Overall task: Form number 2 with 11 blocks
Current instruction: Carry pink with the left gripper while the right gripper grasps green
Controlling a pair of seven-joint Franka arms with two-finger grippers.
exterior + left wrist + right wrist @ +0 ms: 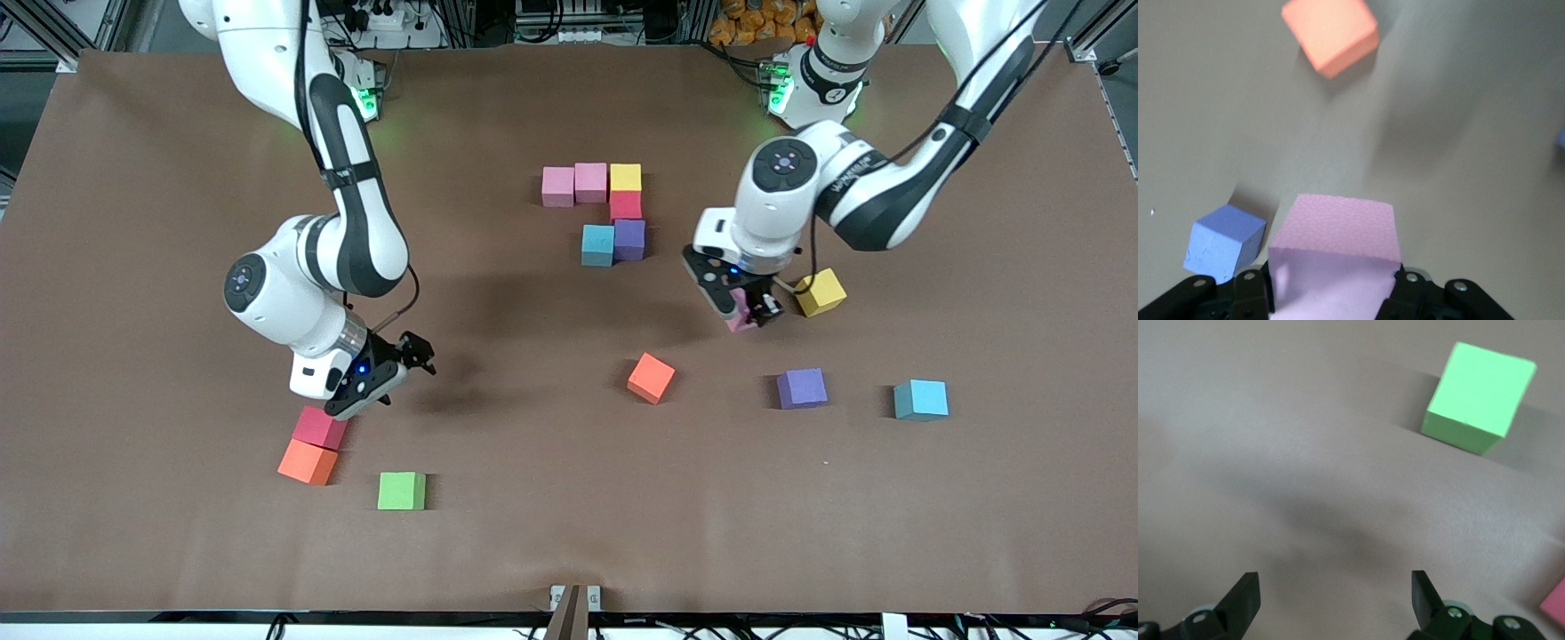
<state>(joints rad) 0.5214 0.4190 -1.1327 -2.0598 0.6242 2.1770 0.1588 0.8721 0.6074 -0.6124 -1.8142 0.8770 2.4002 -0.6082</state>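
The number 2, only partly built: six blocks sitting in the middle of the table, toward the robots' bases. Two pink blocks and a yellow block for the top row, a red block under the yellow, then a purple block and a light blue block side by side for the middle row. Five more cubes needed. Left hand shut on a pink cube, up over the table, near a loose yellow cube. Best to lift the pink cube high enough to clear the built blocks, carry it over to the digit and bring it straight down. Likely the next free place: next to the light blue block to end the middle row, on the side toward the right arm's end. Good to turn the cube square with its neighbours, set it down gently so nothing gets pushed, then let go and rise straight up. Right hand wide and empty, hanging over bare table just above a dark pink cube and an orange cube, with a green cube close by; waiting. More loose cubes nearer the front camera: orange, purple, light blue.
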